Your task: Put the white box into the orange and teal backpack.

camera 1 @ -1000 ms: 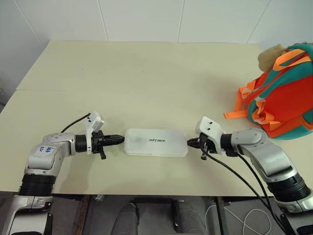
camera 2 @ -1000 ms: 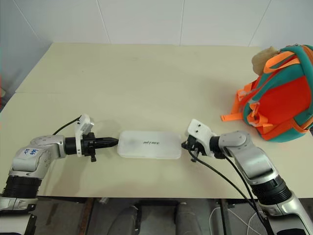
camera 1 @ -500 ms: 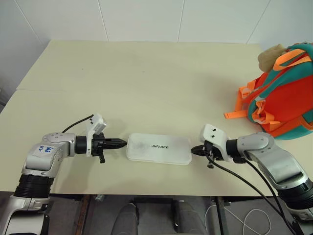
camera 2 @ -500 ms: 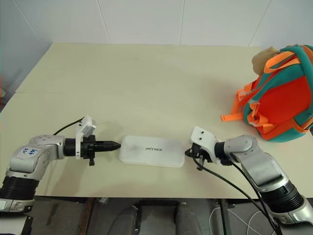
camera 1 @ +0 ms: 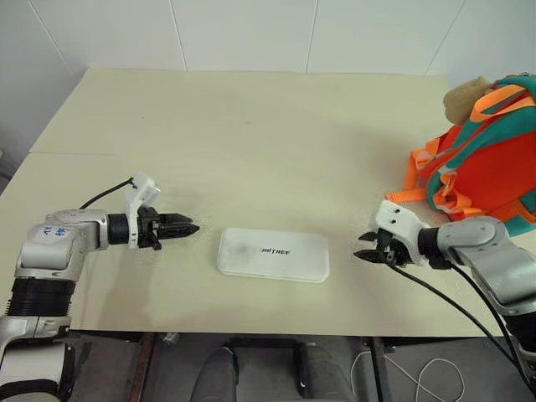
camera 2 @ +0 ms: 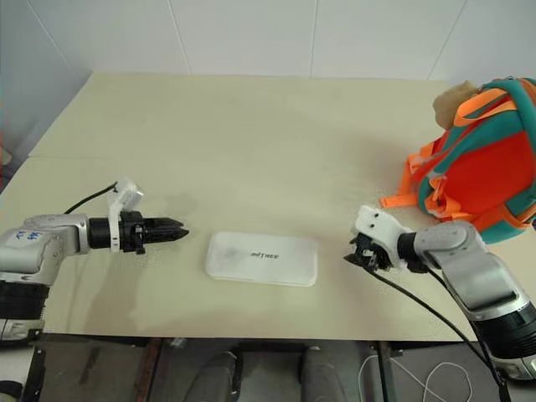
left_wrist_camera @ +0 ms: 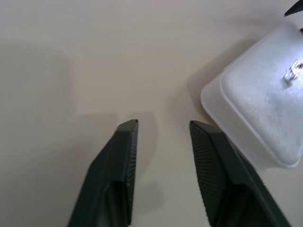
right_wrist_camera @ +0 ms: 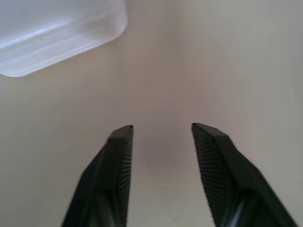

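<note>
left gripper (camera 1: 191, 226): fingers parted, empty, tips toward the box's left end, short gap | right gripper (camera 1: 362, 247): fingers parted, empty, facing the box's right end, apart from it | white box (camera 1: 273, 254): flat on table (camera 1: 251, 126) near front edge, between both grippers | orange and teal backpack (camera 1: 477, 167): far right, well apart from box

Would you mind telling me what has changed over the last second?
Both grippers, left and right, drew back from the ends of the white box and opened their jaws. The box slid slightly nearer the table edge. The backpack stayed put.
</note>
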`<action>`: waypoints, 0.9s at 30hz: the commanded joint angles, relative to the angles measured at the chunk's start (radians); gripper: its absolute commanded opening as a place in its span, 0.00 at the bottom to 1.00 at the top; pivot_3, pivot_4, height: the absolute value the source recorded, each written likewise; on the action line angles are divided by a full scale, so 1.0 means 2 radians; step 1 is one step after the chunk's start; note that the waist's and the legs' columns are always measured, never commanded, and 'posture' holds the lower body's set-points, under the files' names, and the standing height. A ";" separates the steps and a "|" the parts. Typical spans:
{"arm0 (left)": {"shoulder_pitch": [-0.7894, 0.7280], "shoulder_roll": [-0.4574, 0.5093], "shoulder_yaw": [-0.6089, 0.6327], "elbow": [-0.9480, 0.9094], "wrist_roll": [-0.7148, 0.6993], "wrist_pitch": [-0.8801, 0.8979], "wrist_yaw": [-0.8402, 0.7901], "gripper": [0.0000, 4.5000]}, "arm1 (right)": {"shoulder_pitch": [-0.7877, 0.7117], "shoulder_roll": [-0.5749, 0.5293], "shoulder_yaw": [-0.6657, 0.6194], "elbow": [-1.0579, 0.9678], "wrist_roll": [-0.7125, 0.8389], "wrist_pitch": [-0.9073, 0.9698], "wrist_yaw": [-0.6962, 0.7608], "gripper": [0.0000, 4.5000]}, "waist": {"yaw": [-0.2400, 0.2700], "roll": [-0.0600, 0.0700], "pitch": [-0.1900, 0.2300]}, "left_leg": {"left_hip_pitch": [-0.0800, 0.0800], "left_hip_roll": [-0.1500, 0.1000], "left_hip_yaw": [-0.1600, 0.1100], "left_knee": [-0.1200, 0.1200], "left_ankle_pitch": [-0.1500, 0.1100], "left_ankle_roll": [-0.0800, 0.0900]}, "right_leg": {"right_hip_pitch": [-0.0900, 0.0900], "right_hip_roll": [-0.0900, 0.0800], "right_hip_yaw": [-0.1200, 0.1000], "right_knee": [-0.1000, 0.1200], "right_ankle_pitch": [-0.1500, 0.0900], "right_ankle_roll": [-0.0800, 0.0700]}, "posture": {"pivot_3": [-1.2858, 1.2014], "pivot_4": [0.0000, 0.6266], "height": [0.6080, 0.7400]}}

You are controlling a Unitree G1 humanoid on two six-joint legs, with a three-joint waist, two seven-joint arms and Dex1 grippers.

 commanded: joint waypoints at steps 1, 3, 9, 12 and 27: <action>-0.014 0.016 -0.011 0.026 0.000 0.010 -0.028 0.70 | -0.006 -0.001 -0.017 -0.001 0.006 -0.009 0.002 0.75 | -0.002 0.000 0.000 | 0.000 0.000 0.000 0.000 0.000 0.000 | 0.000 0.000 0.000 0.000 0.000 0.000 | 0.52 0.24 1.00; -0.024 0.020 -0.016 0.047 -0.002 0.021 -0.040 0.85 | -0.005 0.005 -0.018 -0.002 0.009 -0.008 -0.001 0.91 | -0.001 0.000 0.000 | 0.000 0.000 0.000 0.000 0.000 0.000 | 0.000 0.000 0.000 0.000 0.000 0.000 | 0.52 0.24 1.00; -0.039 0.036 -0.031 0.056 -0.048 0.125 -0.101 1.00 | 0.001 0.013 -0.015 -0.009 0.012 -0.004 -0.008 1.00 | 0.001 0.000 0.000 | 0.000 0.000 0.000 0.000 0.000 0.000 | 0.000 0.000 0.000 0.000 0.000 0.000 | 0.52 0.24 1.00; -0.048 0.037 -0.051 0.068 -0.055 0.174 -0.116 1.00 | 0.004 0.015 -0.016 -0.014 0.016 -0.002 -0.011 1.00 | 0.001 0.000 0.000 | 0.000 0.000 0.000 0.000 0.000 0.000 | 0.000 0.000 0.000 0.000 0.000 0.000 | 0.52 0.24 1.00; -0.099 -0.042 -0.087 0.132 -0.073 0.297 -0.086 1.00 | 0.008 0.024 -0.014 -0.012 0.012 -0.010 -0.024 1.00 | 0.001 0.000 0.000 | 0.000 0.000 0.000 0.001 0.000 0.000 | 0.000 0.000 0.000 0.001 0.000 0.000 | 0.52 0.24 1.00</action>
